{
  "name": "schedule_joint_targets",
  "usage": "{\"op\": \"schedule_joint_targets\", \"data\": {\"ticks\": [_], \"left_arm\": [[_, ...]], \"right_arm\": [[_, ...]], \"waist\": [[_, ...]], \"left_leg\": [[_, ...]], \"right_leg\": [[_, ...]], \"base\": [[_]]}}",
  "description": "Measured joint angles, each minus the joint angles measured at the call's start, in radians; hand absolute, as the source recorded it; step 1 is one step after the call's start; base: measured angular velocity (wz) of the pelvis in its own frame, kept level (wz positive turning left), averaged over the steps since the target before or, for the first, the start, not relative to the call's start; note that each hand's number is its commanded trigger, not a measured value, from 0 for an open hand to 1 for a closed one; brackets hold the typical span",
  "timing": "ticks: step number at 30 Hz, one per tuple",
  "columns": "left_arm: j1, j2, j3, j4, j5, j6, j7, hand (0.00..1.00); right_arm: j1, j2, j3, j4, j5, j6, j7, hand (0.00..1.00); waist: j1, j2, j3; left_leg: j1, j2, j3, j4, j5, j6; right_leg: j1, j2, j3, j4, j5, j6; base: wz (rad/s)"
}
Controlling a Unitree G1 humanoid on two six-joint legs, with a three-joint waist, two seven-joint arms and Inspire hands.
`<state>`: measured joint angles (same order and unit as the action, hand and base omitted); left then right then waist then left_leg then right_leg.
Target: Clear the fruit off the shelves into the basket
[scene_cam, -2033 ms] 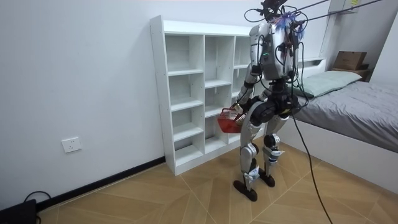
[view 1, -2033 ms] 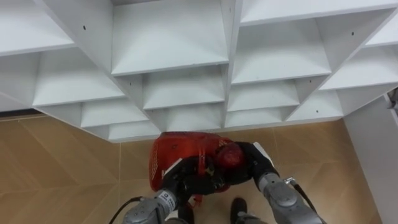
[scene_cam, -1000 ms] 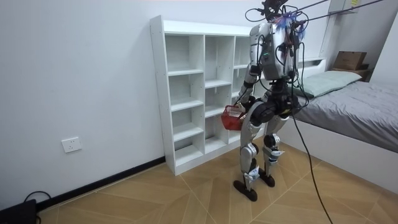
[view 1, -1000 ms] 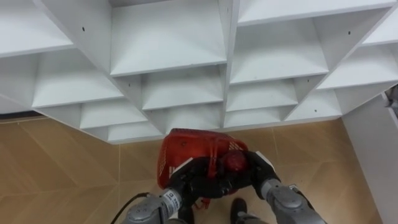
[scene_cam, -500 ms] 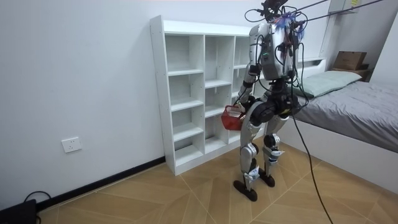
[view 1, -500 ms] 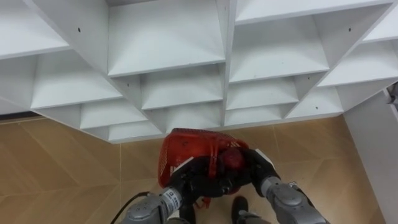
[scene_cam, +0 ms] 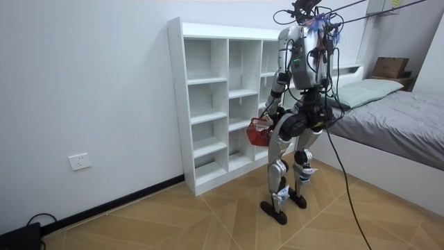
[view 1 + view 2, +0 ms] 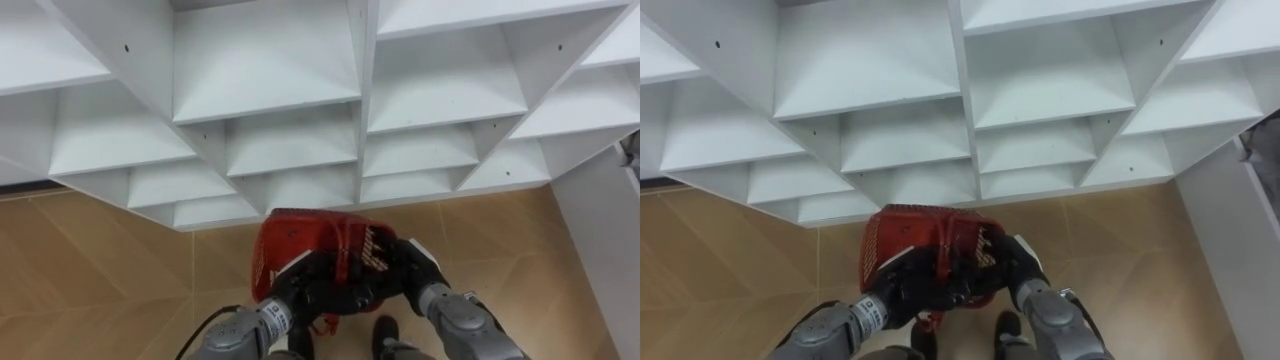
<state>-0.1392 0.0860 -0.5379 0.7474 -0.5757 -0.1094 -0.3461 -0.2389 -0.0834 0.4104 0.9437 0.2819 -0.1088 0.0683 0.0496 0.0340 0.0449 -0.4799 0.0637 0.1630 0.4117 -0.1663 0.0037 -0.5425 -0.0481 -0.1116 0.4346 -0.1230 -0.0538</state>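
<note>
Before the white wooden cubby shelf (image 8: 265, 60), the robot's left hand (image 8: 300, 287) clamped a red plastic mesh basket (image 8: 305, 237). Its right hand (image 8: 410, 265) sat at the basket's 3 o'clock, grip unclear.

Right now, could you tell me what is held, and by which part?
The red basket, by its handle, in the left hand; right hand alongside.

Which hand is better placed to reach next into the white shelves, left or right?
Probably the right hand. The left hand grips the red basket by its handle and seems to carry it; the right rests at its right edge, so it looks freer.
</note>
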Motion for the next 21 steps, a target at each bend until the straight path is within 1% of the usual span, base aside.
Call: {"op": "schedule_joint_targets", "data": {"ticks": [6,14,21], "left_arm": [[-0.001,0.000,-0.001,0.000,0.000,0.000,0.000,1.00],[-0.003,0.001,-0.001,0.000,0.000,0.000,0.000,1.00],[-0.003,0.001,-0.001,0.000,0.000,0.000,0.000,1.00]], "right_arm": [[0.000,0.000,0.000,0.000,-0.003,0.000,0.000,0.00],[-0.002,0.000,0.000,0.000,-0.004,0.000,0.001,0.00],[-0.003,0.000,0.000,0.003,-0.004,0.000,0.001,0.00]], "waist": [[-0.003,0.000,0.0000],[-0.016,0.000,0.0000],[-0.016,0.000,-0.0001]], "left_leg": [[0.000,0.000,-0.001,0.001,0.000,0.000],[0.000,0.000,-0.001,0.001,0.000,0.000],[0.001,0.000,-0.001,0.001,0.000,0.000]], "right_leg": [[0.001,0.000,-0.001,0.000,0.000,0.000],[0.000,0.000,-0.001,0.000,0.000,0.000],[0.002,0.000,-0.001,-0.001,0.000,0.000]], "base": [[0.00],[0.00],[0.00]]}}
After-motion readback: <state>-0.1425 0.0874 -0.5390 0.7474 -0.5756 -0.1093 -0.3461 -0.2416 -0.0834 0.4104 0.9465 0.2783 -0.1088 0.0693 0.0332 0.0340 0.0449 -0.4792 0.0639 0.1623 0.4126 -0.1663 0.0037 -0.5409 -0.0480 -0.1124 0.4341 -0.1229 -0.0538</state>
